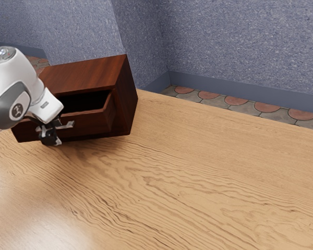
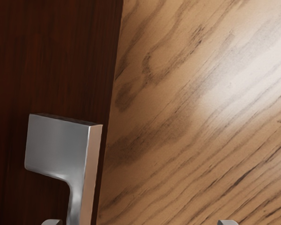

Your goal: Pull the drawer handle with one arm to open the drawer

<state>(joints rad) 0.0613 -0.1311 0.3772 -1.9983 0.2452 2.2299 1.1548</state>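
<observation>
Closest to the wrist camera, the silver drawer handle is standing out from the dark wooden drawer front. It is showing a flat square head and a narrower stem. Two small grey fingertips are peeking in, well apart from each other. The stem is sitting between them, just beside one tip and far from the other. So the fingers are standing wide open and are not clamping the handle from two sides. I cannot tell whether the near tip is touching the stem.

From my place at the side, the black gripper is hanging at the handle, low on the drawer front, near the tabletop. The white and grey arm is coming in from the exterior view's left and bending down to it.

The drawer is standing a little way out of the dark brown cabinet, and a dark opening is showing above its front. The cabinet is resting on the light wooden table, at the exterior view's far left. Beyond the table, reddish floor tiles are meeting a blue-grey wall.
</observation>
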